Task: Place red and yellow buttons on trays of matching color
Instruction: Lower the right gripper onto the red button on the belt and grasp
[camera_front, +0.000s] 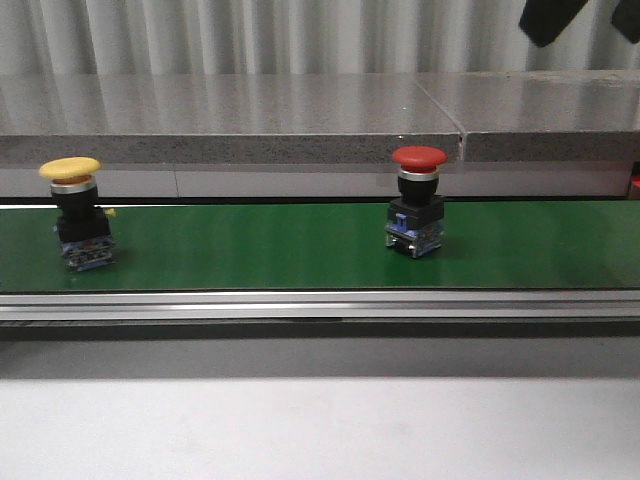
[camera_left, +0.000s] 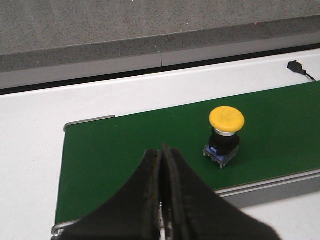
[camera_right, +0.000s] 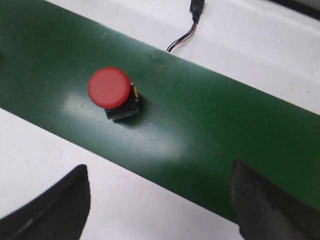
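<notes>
Two mushroom-head push buttons stand upright on a green belt (camera_front: 250, 245) that runs across the white desk (camera_front: 320, 430), seen from the front camera. The yellow button (camera_front: 75, 210) sits near the belt's left end, its cap tilted a little, on a black body with a small blue-and-clear block at the base. The red button (camera_front: 417, 200) stands right of centre on the same belt, well apart from the yellow one, with the same kind of black body and blue base. Behind the belt a grey speckled ledge (camera_front: 230, 125) spans the scene, backed by pale vertical slats. A dark piece of one arm shows at the upper right corner of the front view.

From the left wrist camera, the left gripper (camera_left: 161, 200) hangs above the near edge of the belt with its two dark fingers (camera_left: 140, 200) pressed together, nothing between them. The yellow button (camera_left: 226, 132) stands on the belt beside the fingers, clear of them, not touched. A small black plug (camera_left: 296, 66) lies on the desk past the belt's far edge.

From the right wrist camera, the right gripper (camera_right: 160, 200) hovers with its fingers (camera_right: 55, 205) spread wide and empty, one at each lower corner of the view. The red button (camera_right: 111, 92) stands on the belt beyond them, apart from both. A black plug with red and black wires (camera_right: 187, 32) lies on the desk beyond the belt. No trays appear in any of the three views.
</notes>
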